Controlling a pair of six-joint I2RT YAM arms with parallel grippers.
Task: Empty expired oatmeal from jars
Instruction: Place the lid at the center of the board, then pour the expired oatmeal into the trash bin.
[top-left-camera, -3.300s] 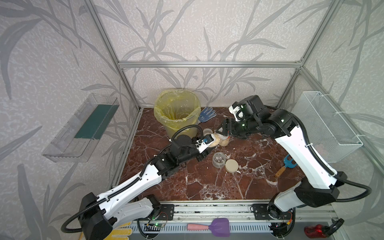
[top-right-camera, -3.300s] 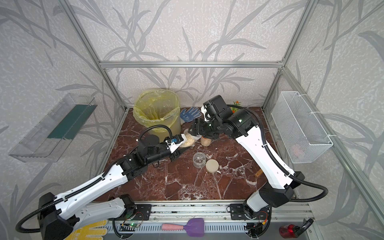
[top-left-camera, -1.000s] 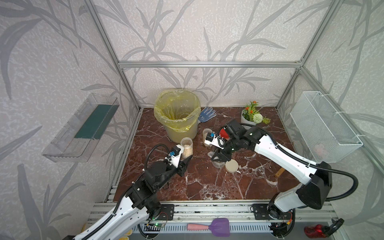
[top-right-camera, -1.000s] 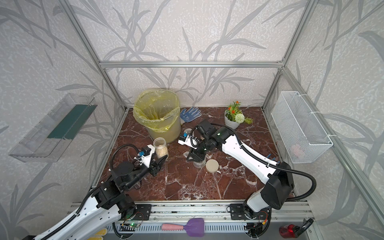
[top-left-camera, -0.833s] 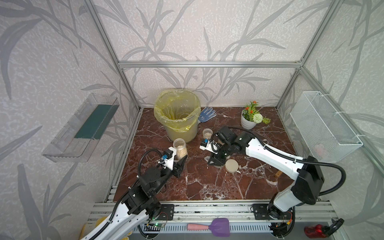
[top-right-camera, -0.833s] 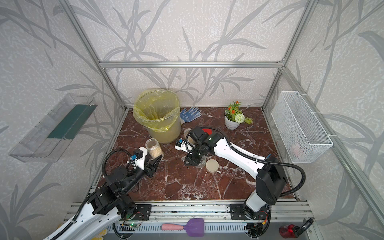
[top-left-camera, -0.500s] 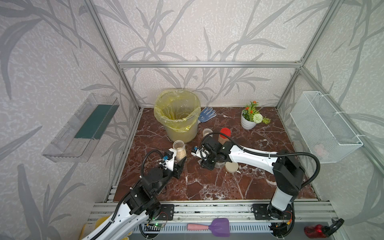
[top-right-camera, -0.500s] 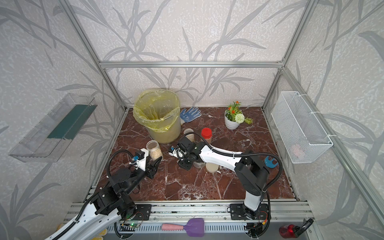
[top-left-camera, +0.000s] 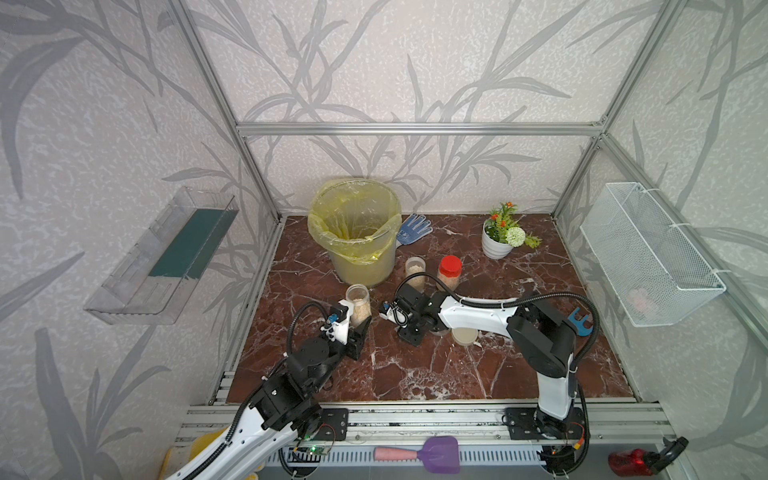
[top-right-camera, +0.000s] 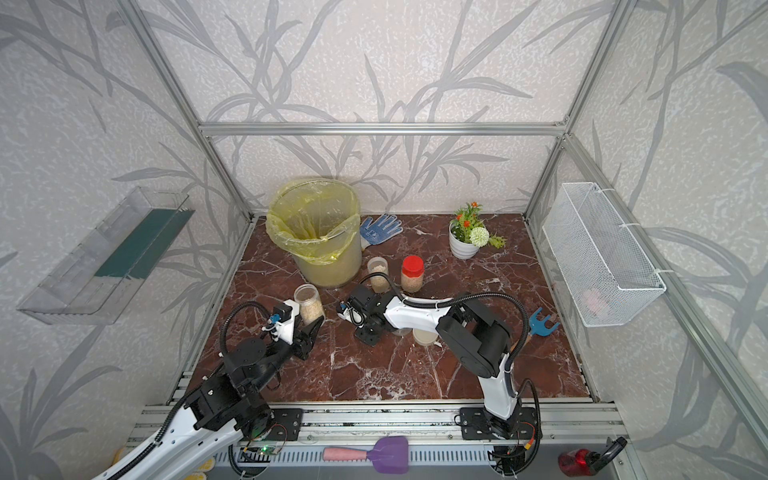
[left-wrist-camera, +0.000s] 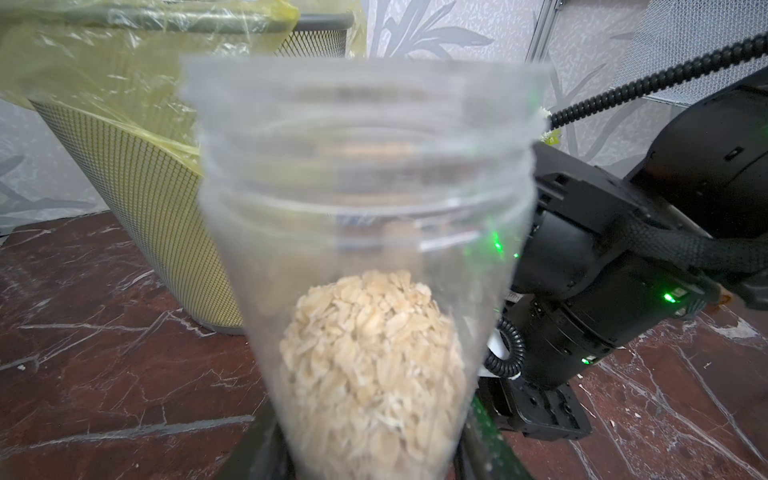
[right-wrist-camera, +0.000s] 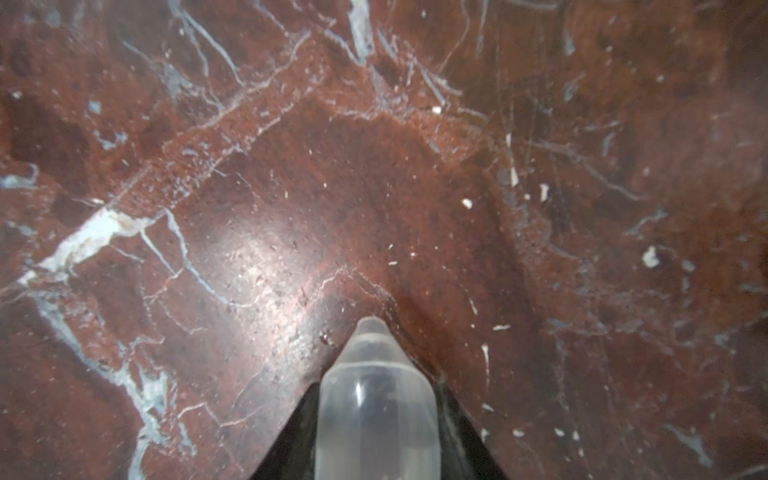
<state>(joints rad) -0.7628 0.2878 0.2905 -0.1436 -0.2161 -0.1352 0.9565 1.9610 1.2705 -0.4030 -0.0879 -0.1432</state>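
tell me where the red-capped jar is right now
In both top views the red-capped jar stands upright near mid-table, just right of a slim clear jar, with the yellow-lined bucket further left.

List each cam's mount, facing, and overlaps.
Top views: high in front, facing down and back over table; left arm, right arm show.
Left wrist: on left arm, facing the jar in left gripper, bin behind; right arm shows.
Right wrist: on right arm, facing down at table; right gripper opens around a clear object.
Shared: jar and bin, both top views and left wrist.
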